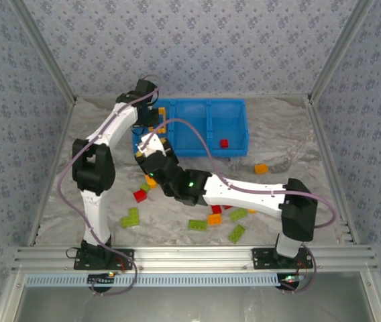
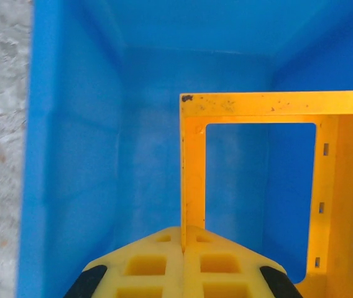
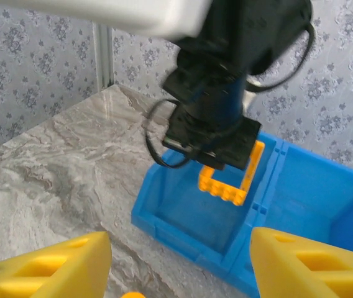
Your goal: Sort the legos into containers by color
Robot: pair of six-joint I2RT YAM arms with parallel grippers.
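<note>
— Left pincer [image 2: 183,239] of yours is pressed together on one thin side bar of the orange-yellow square frame [image 2: 251,112]. It holds the frame over the compartment of the blue bin [image 2: 71,155] nearest the bench's left edge. The bin itself sits toward the bench's far edge.

— Agreed, and from the right wrist view you can see the frame [image 3: 226,186] dangling below that pincer, above the bin's rim rather than resting inside. Your right pincer [image 3: 179,267] is spread wide with nothing between its fingers, high over the bench just off the bin's near left corner.

— How do you expect the frame to behave when you let it go?

— I'd judge it light, rigid and slick: hollow plastic, all edges. Held by one bar, it could pivot in the grip, so a low release should keep it from bouncing out over the wall.

— For the loose legos, you have an orange brick [image 1: 151,180] close to the right pincer. A red one [image 1: 139,195] and several green ones [image 1: 131,217] are scattered over the near half of the bench, and another orange one [image 1: 261,168] lies toward the right edge.

— Take those across their flat side walls, not the studded tops. They look small and hard, and likely to skid on the marbled surface if you clip a corner. One red brick [image 1: 223,143] already lies in the compartment at the bin's right end.
</note>
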